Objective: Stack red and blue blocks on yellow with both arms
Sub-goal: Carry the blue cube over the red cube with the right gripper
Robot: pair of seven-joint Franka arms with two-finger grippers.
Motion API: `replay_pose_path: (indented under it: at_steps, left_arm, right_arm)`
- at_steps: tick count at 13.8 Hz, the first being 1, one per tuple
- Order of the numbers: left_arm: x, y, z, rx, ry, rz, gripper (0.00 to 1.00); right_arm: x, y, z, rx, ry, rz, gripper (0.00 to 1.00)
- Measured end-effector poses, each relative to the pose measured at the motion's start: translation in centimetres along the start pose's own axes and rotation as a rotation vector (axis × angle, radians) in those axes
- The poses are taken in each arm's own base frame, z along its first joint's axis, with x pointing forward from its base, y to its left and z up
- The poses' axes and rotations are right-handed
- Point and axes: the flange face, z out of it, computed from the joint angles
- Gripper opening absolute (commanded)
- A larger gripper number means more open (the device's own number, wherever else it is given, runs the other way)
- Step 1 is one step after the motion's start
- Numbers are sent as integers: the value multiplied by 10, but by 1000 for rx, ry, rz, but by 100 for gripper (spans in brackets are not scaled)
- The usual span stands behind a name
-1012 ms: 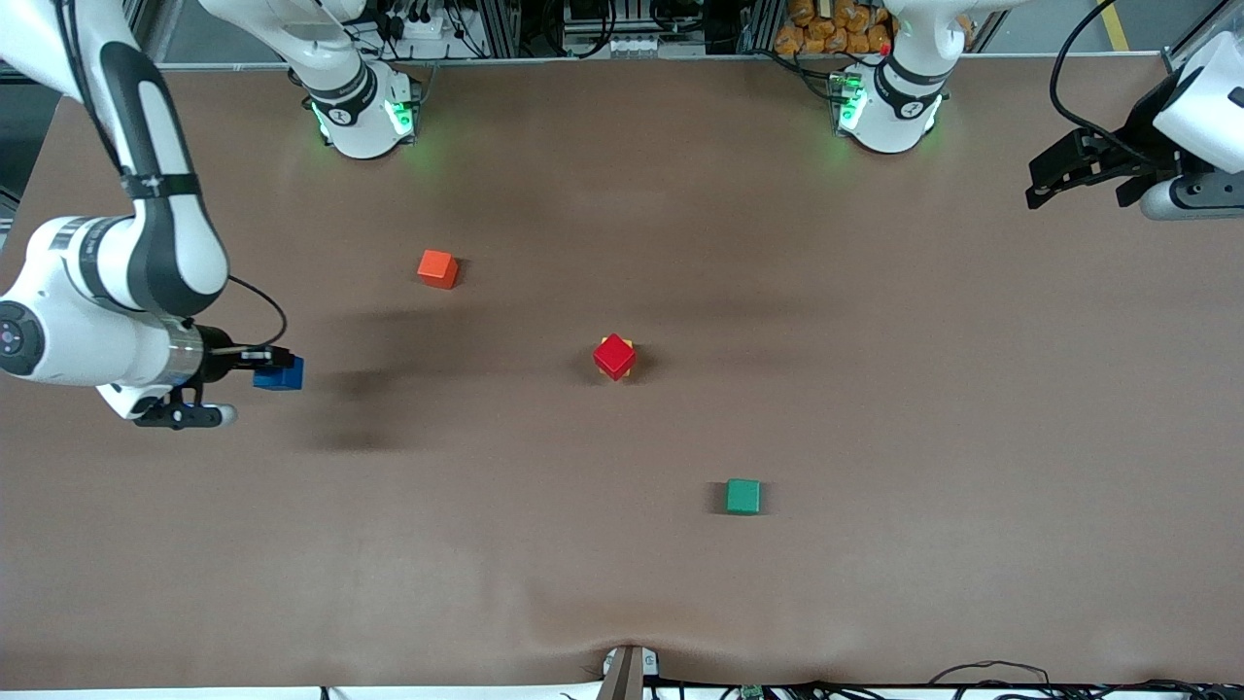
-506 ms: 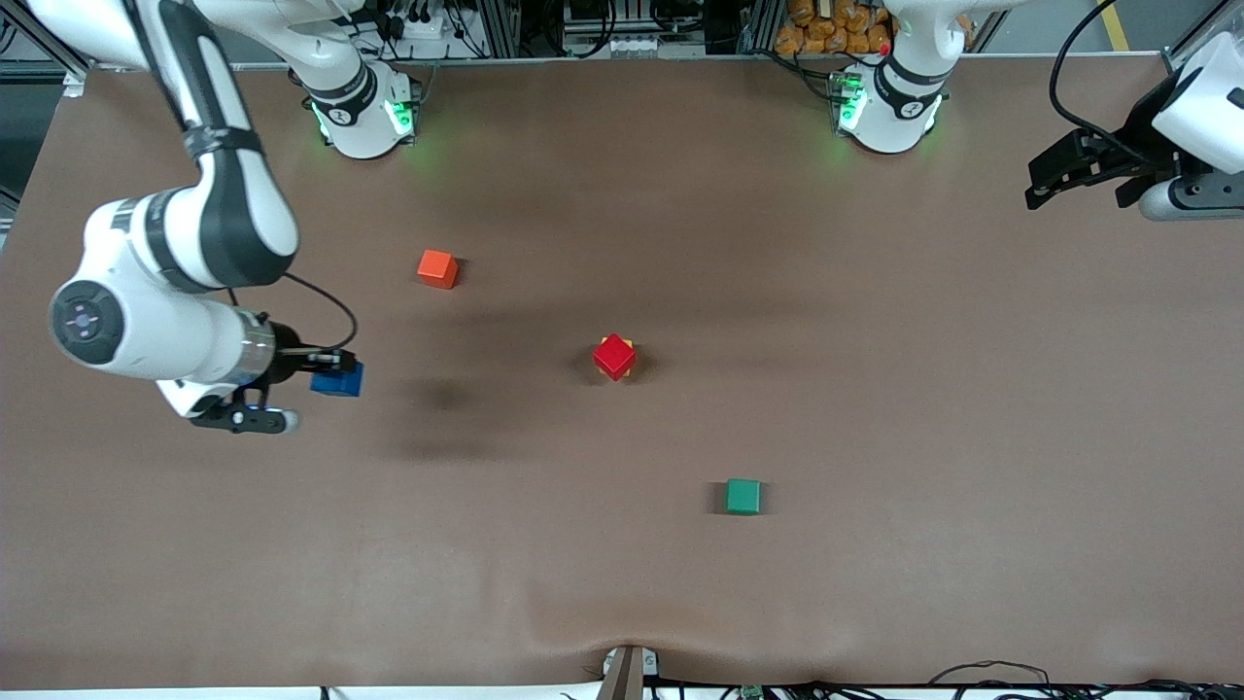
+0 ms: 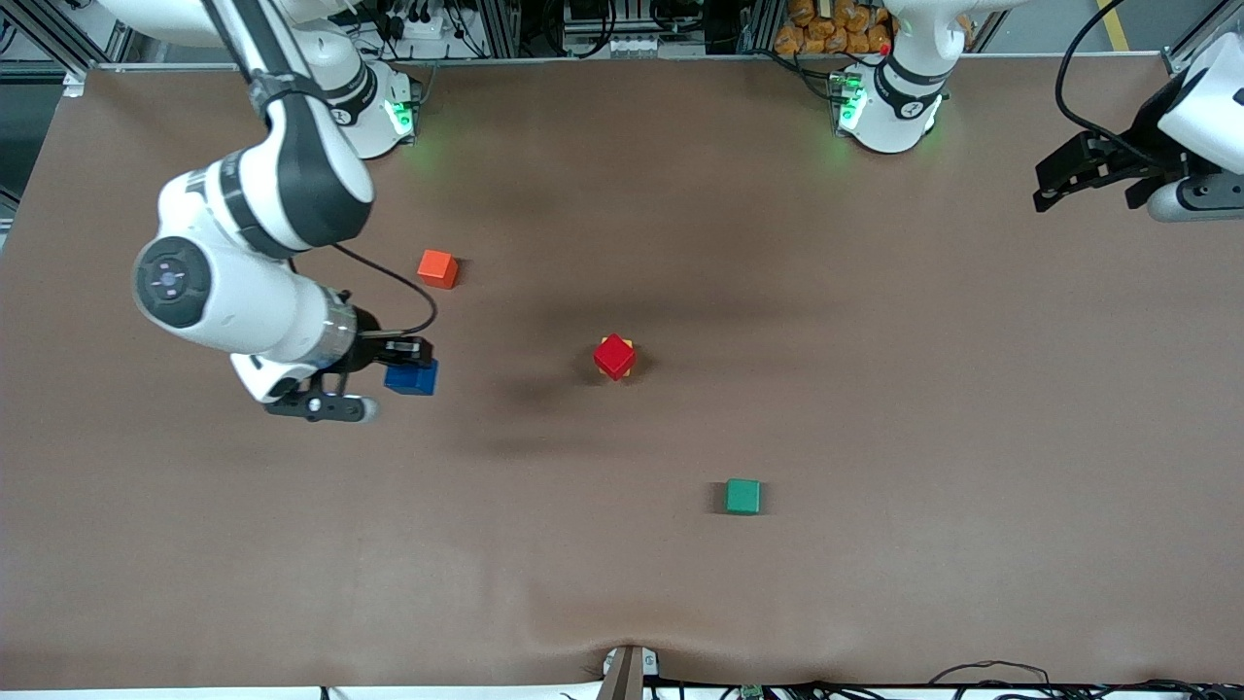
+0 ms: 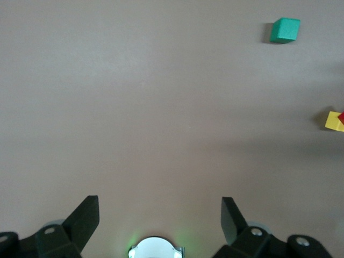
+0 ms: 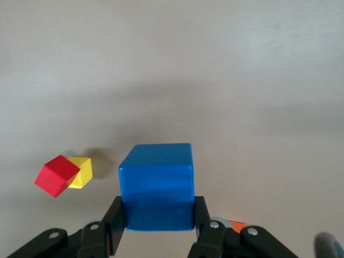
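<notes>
The red block (image 3: 614, 357) sits turned askew on the yellow cube (image 3: 627, 345) in the middle of the table; both also show in the right wrist view as the red block (image 5: 56, 176) and yellow cube (image 5: 81, 171). My right gripper (image 3: 416, 362) is shut on the blue block (image 3: 411, 377), held in the air over the table toward the right arm's end. The blue block (image 5: 157, 185) fills the gap between the fingers (image 5: 200, 215). My left gripper (image 3: 1059, 180) waits open and empty at the left arm's end, the yellow cube (image 4: 334, 121) at its wrist view's edge.
An orange-red cube (image 3: 437, 268) lies farther from the front camera than the held block. A green cube (image 3: 742, 496) lies nearer the front camera than the stack, also seen as the green cube (image 4: 285, 30). The brown table (image 3: 875, 408) is bare around the stack.
My right arm has carried the blue block steadily toward the red-on-yellow stack in the table's middle. The left arm has barely shifted.
</notes>
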Motion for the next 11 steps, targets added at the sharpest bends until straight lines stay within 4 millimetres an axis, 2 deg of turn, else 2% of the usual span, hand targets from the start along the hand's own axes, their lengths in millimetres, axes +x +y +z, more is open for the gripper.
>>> replay_pose_path:
  at_steps: [5, 8, 11]
  left_arm:
    - [4, -2, -1, -2, 30, -4, 100]
    - [9, -9, -1, -5, 59, -19, 100]
    - [11, -15, -2, -7, 72, -30, 100]
  right_arm:
    - [-8, -73, 18, 2, 24, 56, 0]
    - [-20, -117, 38, 11, 46, 92, 0]
    - [-31, -149, 64, 19, 63, 106, 0]
